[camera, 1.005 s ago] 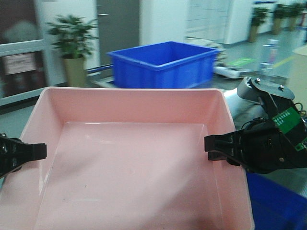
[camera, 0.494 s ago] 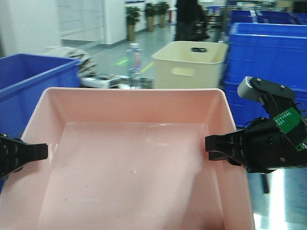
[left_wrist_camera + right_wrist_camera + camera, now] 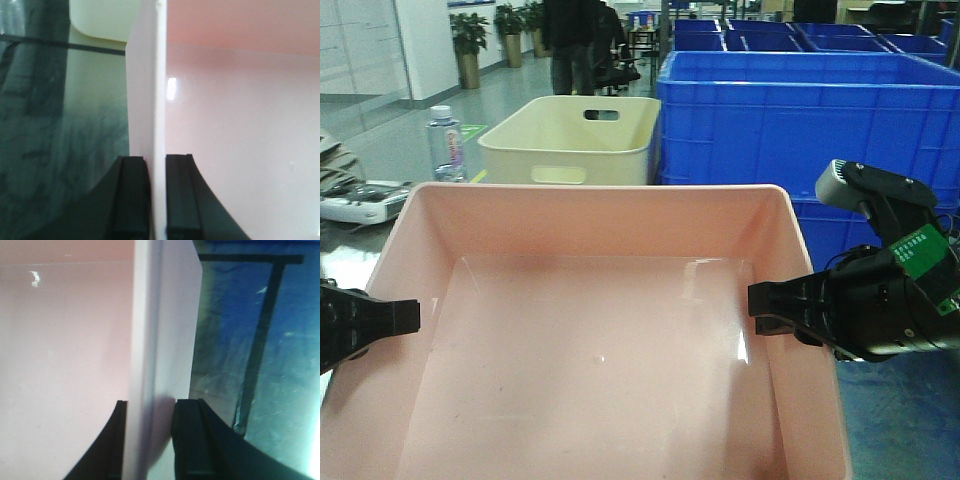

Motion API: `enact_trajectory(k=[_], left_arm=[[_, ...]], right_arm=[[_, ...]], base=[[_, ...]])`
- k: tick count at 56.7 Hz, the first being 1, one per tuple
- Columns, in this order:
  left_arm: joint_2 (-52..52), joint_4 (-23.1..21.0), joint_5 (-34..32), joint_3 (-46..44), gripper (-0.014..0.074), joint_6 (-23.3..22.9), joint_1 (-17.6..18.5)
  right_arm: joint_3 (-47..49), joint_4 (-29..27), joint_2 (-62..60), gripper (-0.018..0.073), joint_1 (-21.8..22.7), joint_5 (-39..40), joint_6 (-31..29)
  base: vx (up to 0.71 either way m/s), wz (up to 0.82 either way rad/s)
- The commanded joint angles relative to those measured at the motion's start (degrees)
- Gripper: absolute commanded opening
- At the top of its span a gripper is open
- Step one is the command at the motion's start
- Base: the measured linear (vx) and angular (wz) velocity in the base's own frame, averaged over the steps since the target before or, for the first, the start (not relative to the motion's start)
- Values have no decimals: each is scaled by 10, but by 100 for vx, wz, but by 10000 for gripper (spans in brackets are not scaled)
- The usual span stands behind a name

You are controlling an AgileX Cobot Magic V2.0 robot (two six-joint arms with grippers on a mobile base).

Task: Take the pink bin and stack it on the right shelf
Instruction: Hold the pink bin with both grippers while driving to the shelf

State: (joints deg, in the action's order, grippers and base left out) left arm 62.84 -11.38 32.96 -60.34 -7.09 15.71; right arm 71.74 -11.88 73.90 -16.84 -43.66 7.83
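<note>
Pink bin (image 3: 600, 330) is held from both sides, its open side up: the left claw (image 3: 155, 159) pinches its left wall, the right claw (image 3: 152, 404) pinches its right wall, one finger inside and one outside. Behind it stand a cream tub (image 3: 570, 135) and blue crates (image 3: 800, 110)
</note>
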Motion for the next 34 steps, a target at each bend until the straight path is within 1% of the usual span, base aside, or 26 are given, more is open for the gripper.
enact_trajectory(k=[1, 18, 34], left_arm=[[-16, 36, -60, -18, -2, -6, -13], [-16, 36, -60, -18, -2, -6, -13], [-16, 36, -60, -18, -2, -6, -13]], right_arm=[[18, 54, -20, -8, 19, 43, 2], [18, 54, -20, -8, 19, 43, 2], [18, 54, -20, -8, 19, 43, 2]], base=[[19, -26], [16, -20], [9, -13]])
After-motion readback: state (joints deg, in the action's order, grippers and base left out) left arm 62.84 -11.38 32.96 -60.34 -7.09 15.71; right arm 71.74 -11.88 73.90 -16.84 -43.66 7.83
